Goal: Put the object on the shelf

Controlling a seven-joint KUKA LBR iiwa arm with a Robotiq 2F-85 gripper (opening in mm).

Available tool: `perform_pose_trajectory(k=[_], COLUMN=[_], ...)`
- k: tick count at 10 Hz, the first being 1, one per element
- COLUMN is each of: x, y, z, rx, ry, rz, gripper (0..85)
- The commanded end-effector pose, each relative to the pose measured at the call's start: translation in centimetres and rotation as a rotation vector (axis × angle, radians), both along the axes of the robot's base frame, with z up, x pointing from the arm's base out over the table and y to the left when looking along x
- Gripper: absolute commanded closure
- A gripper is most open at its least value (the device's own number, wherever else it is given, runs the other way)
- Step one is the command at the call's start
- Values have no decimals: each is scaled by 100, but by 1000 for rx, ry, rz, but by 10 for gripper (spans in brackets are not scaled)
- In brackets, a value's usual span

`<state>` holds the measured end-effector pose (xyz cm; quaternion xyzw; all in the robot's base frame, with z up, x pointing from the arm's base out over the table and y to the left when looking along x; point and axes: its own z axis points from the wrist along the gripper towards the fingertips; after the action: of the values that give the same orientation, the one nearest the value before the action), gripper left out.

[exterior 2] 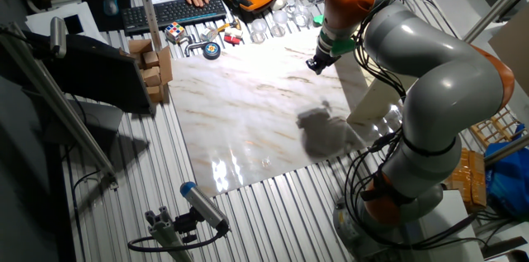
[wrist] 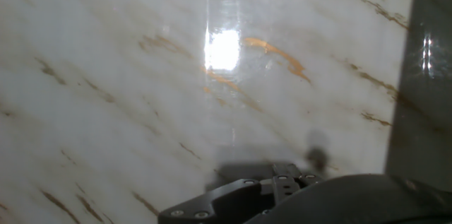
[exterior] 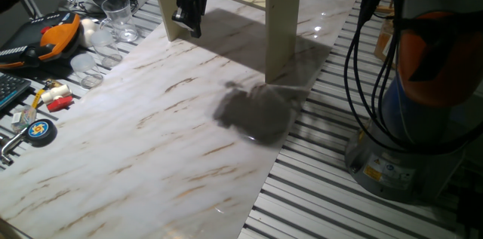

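The gripper (exterior: 195, 28) hangs above the marble tabletop (exterior: 151, 141) close to the shelf (exterior: 283, 20), just beside its upright panel. The fingers stand together; one fixed view shows only a dark block, and the hand view shows the gripper body (wrist: 282, 192) at the bottom edge with bare marble beyond. Nothing is seen between the fingers.

The base of a glass vessel, likely the jar, shows on the shelf top. The shelf top is cut off by the frame edge, so it cannot be seen whole there.

Judged from the task, a glass jar with a metal lid would be rigid, smooth, slippery and breakable; a grip across the body below the lid seems soundest.

A drinking glass (exterior: 118, 14) stands at the table's far edge. No writing is legible.
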<state>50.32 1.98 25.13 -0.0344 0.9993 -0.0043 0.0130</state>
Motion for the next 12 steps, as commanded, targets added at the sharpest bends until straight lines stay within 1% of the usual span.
perform_pose_trajectory(k=[1, 3, 4, 12], x=[1, 4, 6, 9], y=[-1, -16, -18, -40], z=[0, -11, -13, -30], rx=[-2, 1, -2, 0], ry=[0, -3, -6, -8], rz=[1, 4, 6, 9], gripper=[850, 850, 850, 850])
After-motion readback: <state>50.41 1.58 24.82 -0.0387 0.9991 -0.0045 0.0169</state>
